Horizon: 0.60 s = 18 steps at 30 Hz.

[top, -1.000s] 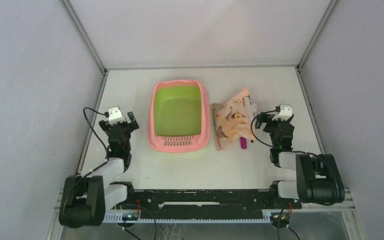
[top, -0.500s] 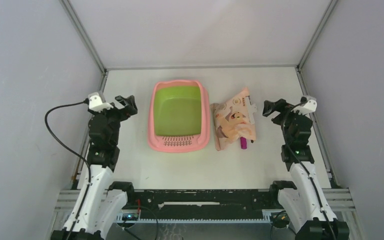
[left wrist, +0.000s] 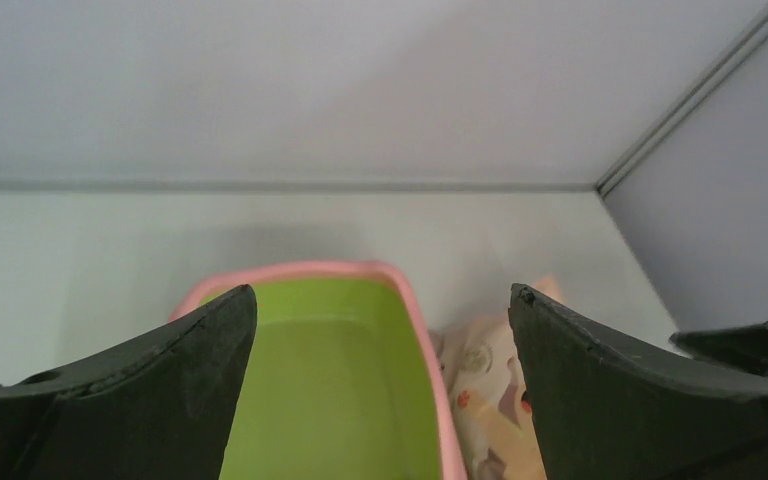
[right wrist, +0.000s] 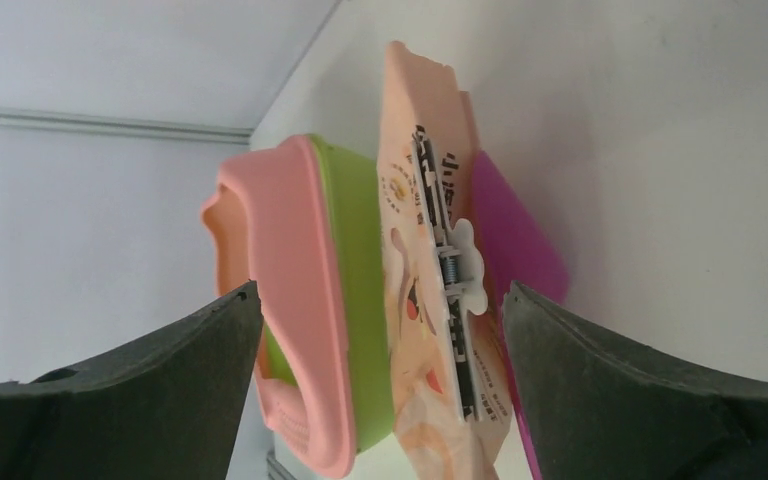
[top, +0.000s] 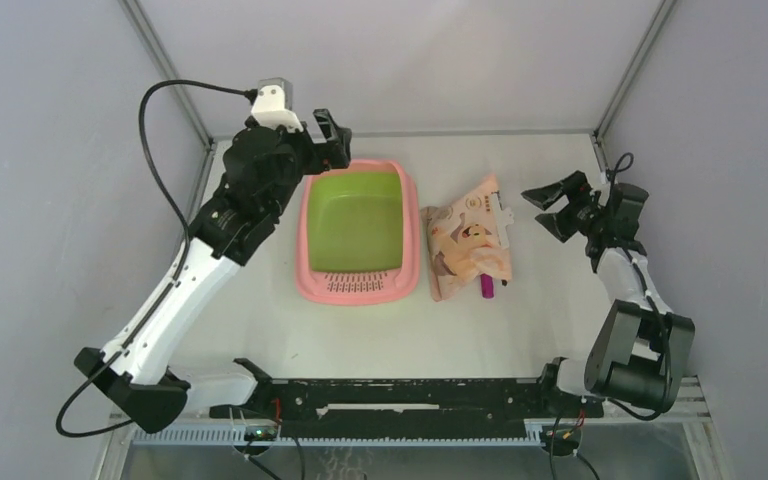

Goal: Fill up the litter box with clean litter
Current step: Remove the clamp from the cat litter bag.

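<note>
Hovering wide-open, empty: left gripper (top: 332, 140) at far-left corner of litter box (top: 360, 291), right gripper (top: 552, 208) clear of bag (top: 465, 240).

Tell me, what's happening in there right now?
Left gripper open, empty, raised by the litter box. Right gripper open, empty, facing the bag. No litter in the basin. Clip on the bag.

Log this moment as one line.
left gripper open, raised by litter box far end | right gripper open, facing bag | litter box looks empty
</note>
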{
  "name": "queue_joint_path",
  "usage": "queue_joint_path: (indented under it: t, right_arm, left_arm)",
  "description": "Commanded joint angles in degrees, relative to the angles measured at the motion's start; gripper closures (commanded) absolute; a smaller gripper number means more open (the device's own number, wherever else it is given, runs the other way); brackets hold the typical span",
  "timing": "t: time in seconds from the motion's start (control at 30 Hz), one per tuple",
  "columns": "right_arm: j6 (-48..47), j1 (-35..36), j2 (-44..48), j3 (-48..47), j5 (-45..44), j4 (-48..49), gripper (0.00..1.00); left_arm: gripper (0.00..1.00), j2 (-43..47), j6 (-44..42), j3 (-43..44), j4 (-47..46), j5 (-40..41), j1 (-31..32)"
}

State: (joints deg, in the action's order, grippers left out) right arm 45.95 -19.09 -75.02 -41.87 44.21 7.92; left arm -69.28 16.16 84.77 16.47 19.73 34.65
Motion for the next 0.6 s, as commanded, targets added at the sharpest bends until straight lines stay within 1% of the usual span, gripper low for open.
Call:
queue_joint_path:
  t: [0.0, 0.03, 0.07, 0.1, 0.13, 0.17, 0.2, 0.27, 0.3, 0.33, 0.37, 0.4, 0.43, 0.5, 0.57]
  right_arm:
    - [-14.40, 3.65, 1.88, -10.62, -9.08, -16.61, 0.07]
    - [-15.05, 4.29, 1.52, -11.07, -9.95, -17.15, 0.11]
    - [-15.77, 4.65, 0.95, -11.73, -10.84, -17.92, 0.13]
    - [-16.67, 5.02, 0.22, -12.22, -11.91, -18.80, 0.14]
    - [-17.54, 5.23, -0.38, -12.67, -13.07, -19.87, 0.16]
    - [-18.05, 5.35, -0.92, -12.79, -13.66, -20.21, 0.16]
    - [-18.32, 5.36, -1.44, -12.84, -13.76, -20.10, 0.19]
    - [-18.48, 5.58, -2.29, -12.88, -13.56, -19.89, 0.21]
    - [-18.86, 6.17, -2.70, -12.97, -14.03, -19.94, 0.21]
    - [-19.42, 6.81, -2.80, -13.12, -14.87, -20.15, 0.21]
    - [-19.97, 7.59, -2.99, -13.23, -15.82, -20.45, 0.21]
    - [-20.27, 8.23, -3.13, -13.25, -16.37, -20.62, 0.21]
    - [-20.50, 8.76, -3.45, -13.22, -16.41, -20.47, 0.19]
    - [-20.35, 9.69, -4.20, -13.25, -15.87, -19.63, 0.18]
    - [-20.69, 10.95, -4.85, -13.76, -16.00, -19.03, 0.18]
  left_arm:
    - [0.00, -0.09, 6.49, -3.85, 4.62, -9.36, -5.30]
    - [0.00, 0.35, 6.69, -5.54, 2.85, -12.44, -5.76]
    - [0.00, 0.59, 5.93, -5.75, 3.57, -10.62, -4.95]
    - [0.00, 0.51, 4.25, -4.48, 5.80, -3.81, -2.81]
    - [0.00, 0.11, 2.18, -2.73, 8.19, 1.37, -0.39]
    - [0.00, -0.19, 1.26, -0.92, 10.04, 4.30, 1.53]
    - [0.00, -0.27, 1.21, -0.28, 11.39, 5.67, 2.69]
    - [0.00, 0.69, 4.46, -1.35, 12.65, 4.07, 2.83]
    - [0.00, 2.48, 9.83, -3.21, 12.92, 1.87, 2.34]
    - [0.00, 4.00, 12.44, -6.58, 9.88, -2.09, 1.17]
    - [0.00, 6.61, 13.50, -11.62, 3.38, -12.42, -0.48]
    - [0.00, 8.54, 14.45, -14.77, -0.65, -14.26, -0.80]
    - [0.00, 9.25, 14.45, -15.00, 0.02, -11.53, 0.20]
    - [0.00, 7.89, 11.92, -11.46, 7.10, -2.92, 3.78]
    - [0.00, 7.21, 12.58, -10.90, 10.14, -0.62, 4.92]
